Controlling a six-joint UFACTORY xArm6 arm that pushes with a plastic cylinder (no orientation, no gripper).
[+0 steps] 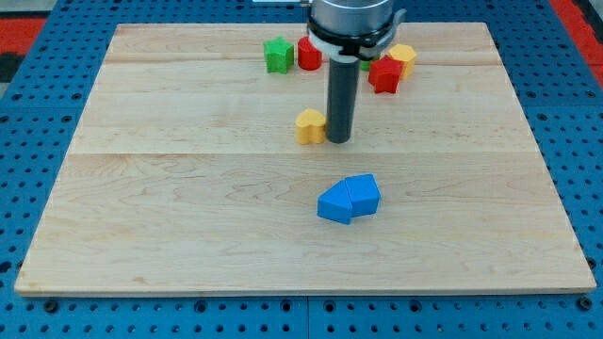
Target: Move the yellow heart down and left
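Note:
The yellow heart (308, 125) lies on the wooden board a little above the middle. My tip (338, 139) stands just to the heart's right, touching or nearly touching its right side. The rod rises from there toward the view's top and hides part of the blocks behind it.
Two blue blocks (349, 199) lie together below and right of my tip. At the view's top sit a green block (278, 56), a red round block (309, 54), a red block (384, 74) and a yellow block (403, 56). The wooden board (188, 207) ends on a blue pegboard.

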